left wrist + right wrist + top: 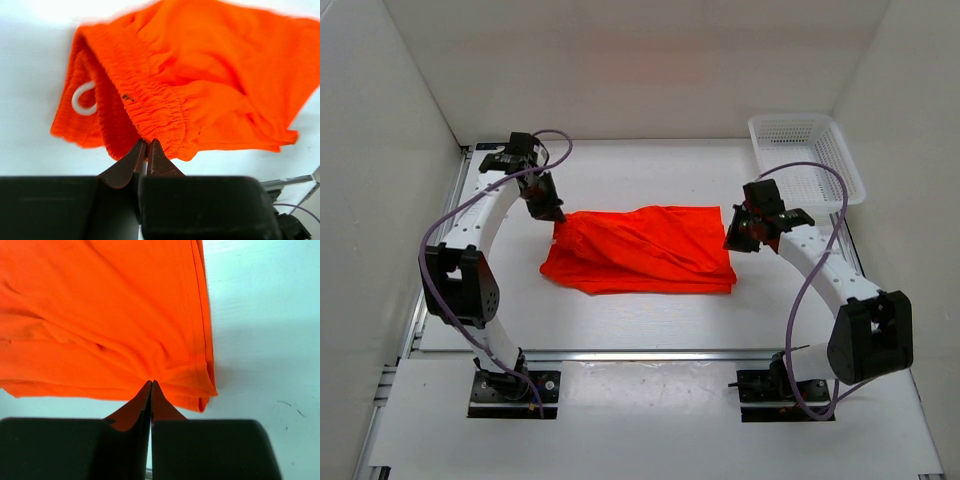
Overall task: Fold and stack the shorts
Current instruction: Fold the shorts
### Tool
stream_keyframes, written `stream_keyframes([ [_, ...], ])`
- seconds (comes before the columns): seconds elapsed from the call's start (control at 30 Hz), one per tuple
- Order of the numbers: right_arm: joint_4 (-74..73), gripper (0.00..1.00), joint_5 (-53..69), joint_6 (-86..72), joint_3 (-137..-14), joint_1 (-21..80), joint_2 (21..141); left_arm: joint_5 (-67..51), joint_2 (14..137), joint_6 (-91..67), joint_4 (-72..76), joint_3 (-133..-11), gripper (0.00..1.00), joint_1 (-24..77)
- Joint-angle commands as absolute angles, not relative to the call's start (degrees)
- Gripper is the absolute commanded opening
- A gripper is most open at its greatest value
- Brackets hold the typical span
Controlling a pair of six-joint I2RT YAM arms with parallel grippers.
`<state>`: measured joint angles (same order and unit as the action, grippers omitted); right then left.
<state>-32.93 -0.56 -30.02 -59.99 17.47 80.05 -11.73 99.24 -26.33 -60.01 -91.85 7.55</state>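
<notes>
A: Where are the shorts (645,250)?

B: On the white counter (620,325), lying rumpled between the two grippers. The left gripper (146,144) has one end and the right gripper (151,385) is above the other.

A: What is the left gripper doing?

B: Its two fingers are pressed together on the gathered elastic waistband (150,97), pinching its edge right at the fingertips. The rest of the cloth fans out beyond the tips and off to their right in the wrist view.

A: And the drawstring?

B: A white loop of drawstring (81,100) shows inside the waist opening. It sits ahead of the fingertips and to their left, apart from them.

A: The right gripper?

B: Its fingers are closed to a thin line, with no cloth between them, above the shorts near the stitched hem (199,315). The hem runs away from the tips on their right side. The bulk of the shorts lies ahead of them and to their left.

A: Is the cloth flat?

B: No. Folds and wrinkles cross it, and the edge nearest the arm bases lies in layers. The pinched end is lifted off the counter.

A: Anything else there?

B: A white mesh basket (807,155) stands beyond the right gripper at the far right corner, well apart from the shorts.
</notes>
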Motion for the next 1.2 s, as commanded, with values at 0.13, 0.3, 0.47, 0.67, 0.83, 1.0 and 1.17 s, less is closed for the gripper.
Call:
stream_keyframes([
  [0.13, -35.2, 0.00, 1.1, -28.2, -48.8, 19.1, 72.4, -7.6, 92.0, -24.8, -58.1, -75.8, 0.10, 2.7],
  [0.3, -33.9, 0.58, 6.3, -31.3, -48.7, 19.1, 73.1, -8.8, 95.0, -25.9, -55.5, -71.5, 0.10, 2.1],
  [0.47, -27.2, 0.58, 11.5, -42.5, -49.2, 19.1, 76.0, -7.6, 93.6, -26.5, -54.6, -72.1, 0.10, 2.1],
  [0.67, -23.2, 0.57, 13.4, -49.2, -49.2, 19.1, 81.6, -7.6, 93.0, -26.5, -54.6, -73.2, 0.10, 2.1],
  [0.83, -20.7, 0.52, 11.9, -51.4, -49.2, 18.5, 86.2, -7.6, 93.0, -26.5, -54.6, -73.2, 0.10, 2.1],
  [1.0, -20.0, 0.33, 9.1, -51.9, -50.6, 18.5, 90.1, -7.6, 93.0, -26.5, -54.6, -73.7, 0.10, 2.1],
  [1.17, -21.2, 0.00, 7.4, -50.4, -54.0, 17.9, 90.4, -8.7, 94.1, -25.9, -54.6, -75.9, 0.10, 2.1],
])
